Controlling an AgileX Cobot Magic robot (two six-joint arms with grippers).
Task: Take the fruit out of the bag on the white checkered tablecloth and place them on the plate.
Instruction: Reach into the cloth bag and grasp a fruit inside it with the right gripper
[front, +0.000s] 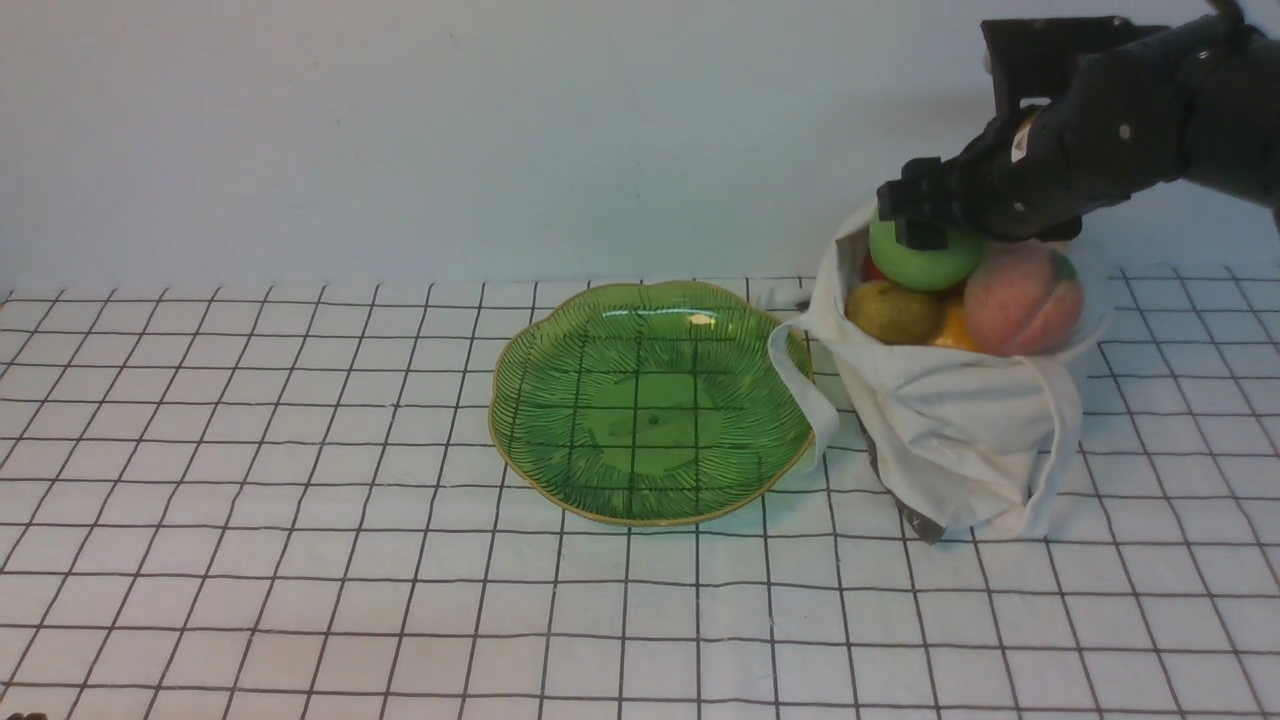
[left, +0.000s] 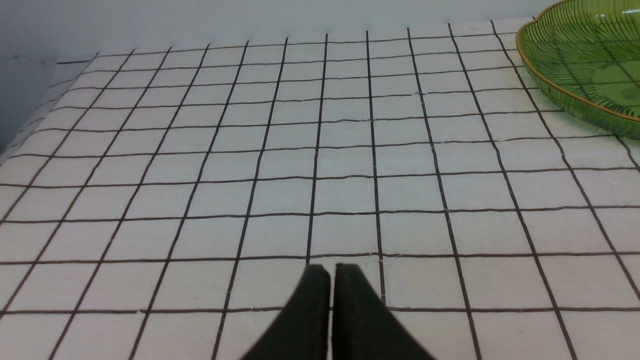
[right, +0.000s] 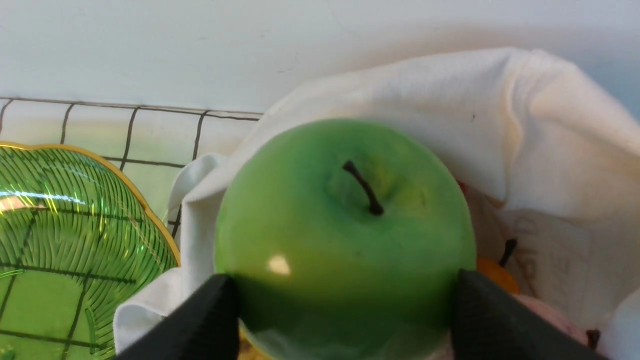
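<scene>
Your right gripper (right: 345, 305), at two o'clock in the front view, grasps the green apple (front: 925, 258) between its fingers, at the mouth of the white cloth bag (front: 960, 420). Your left gripper (left: 332, 310) is closed, its fingertips together and holding nothing, over the white checkered tablecloth (front: 300, 560). Within the bag's opening, the pink peach (front: 1022, 300) lies at about four o'clock from the apple, the olive-brown pear (front: 893, 312) at seven, and an orange-yellow fruit (front: 955, 328) between those two. The green wavy-rimmed plate (front: 650, 410) is bare, near the center; one bag handle (front: 805, 395) droops over its three o'clock edge.
</scene>
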